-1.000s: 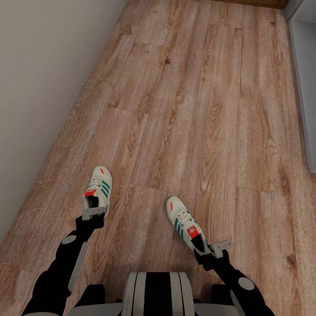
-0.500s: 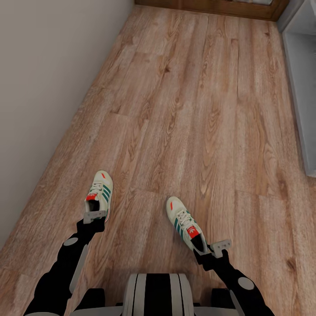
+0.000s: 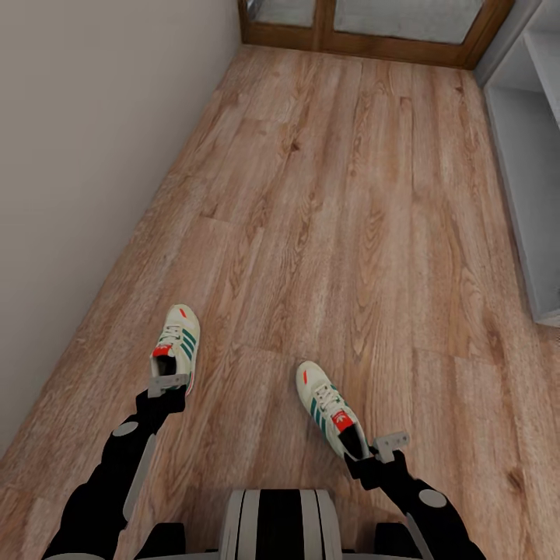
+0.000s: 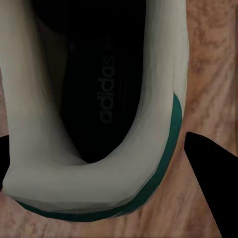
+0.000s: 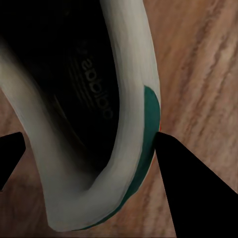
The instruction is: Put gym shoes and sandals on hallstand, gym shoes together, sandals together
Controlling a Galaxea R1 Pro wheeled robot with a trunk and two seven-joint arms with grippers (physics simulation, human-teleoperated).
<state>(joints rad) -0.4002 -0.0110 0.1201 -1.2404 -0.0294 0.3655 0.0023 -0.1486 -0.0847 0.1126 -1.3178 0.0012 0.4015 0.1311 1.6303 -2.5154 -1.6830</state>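
Two cream-white gym shoes with green stripes hang over the wood-plank corridor floor (image 3: 334,202). My left gripper (image 3: 169,383) is shut on the heel of the left gym shoe (image 3: 177,341). In the left wrist view, that shoe's heel rim (image 4: 99,173) fills the space beside a dark fingertip (image 4: 213,183). My right gripper (image 3: 375,449) is shut on the heel of the right gym shoe (image 3: 328,406). Its collar (image 5: 129,124) lies against a dark fingertip (image 5: 191,193). The pale grey hallstand (image 3: 523,179) runs along the right edge. The sandals are out of view.
A plain grey wall (image 3: 85,155) borders the corridor on the left. A wood-framed glazed door (image 3: 365,27) closes the far end. My base (image 3: 274,523) shows at the bottom between the arms.
The whole view has shifted, so the far door and more of the hallstand now show. Both shoes keep their place in the grippers; the right one sits slightly lower in the picture.
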